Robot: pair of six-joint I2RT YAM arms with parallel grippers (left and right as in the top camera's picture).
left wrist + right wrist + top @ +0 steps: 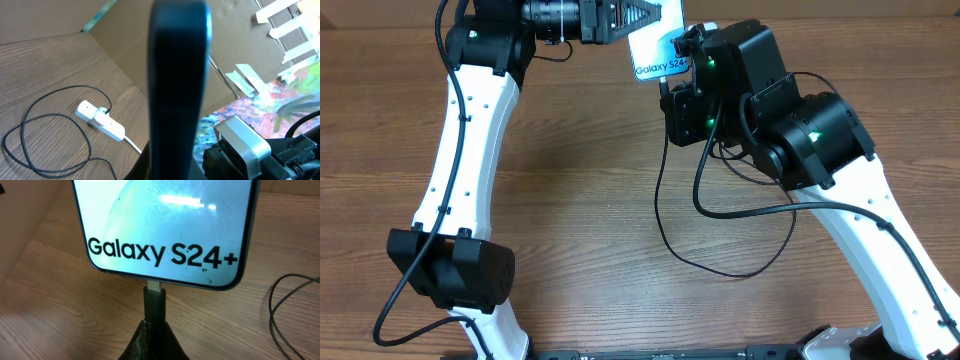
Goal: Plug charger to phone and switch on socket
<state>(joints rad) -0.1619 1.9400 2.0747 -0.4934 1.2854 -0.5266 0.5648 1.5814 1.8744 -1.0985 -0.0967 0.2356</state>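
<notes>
The phone (655, 50), screen lit with "Galaxy S24+", is held above the table at the far edge, with my left gripper (638, 22) shut on it. In the left wrist view the phone (177, 75) shows edge-on as a dark bar. My right gripper (155, 330) is shut on the charger's black connector (155, 302). Its silver tip meets the bottom edge of the phone (160, 225), with a little metal showing. The charger cable (665, 215) loops down over the table. The socket (100, 120), a white power strip with a plug in it, lies on the table; its switch state is unreadable.
Cardboard walls (60, 20) border the table behind the socket. The charger cable (30, 140) loops wide beside the strip. Both white arms (460, 150) reach in from the near edge. The right arm's black wrist (740, 70) sits close to the phone.
</notes>
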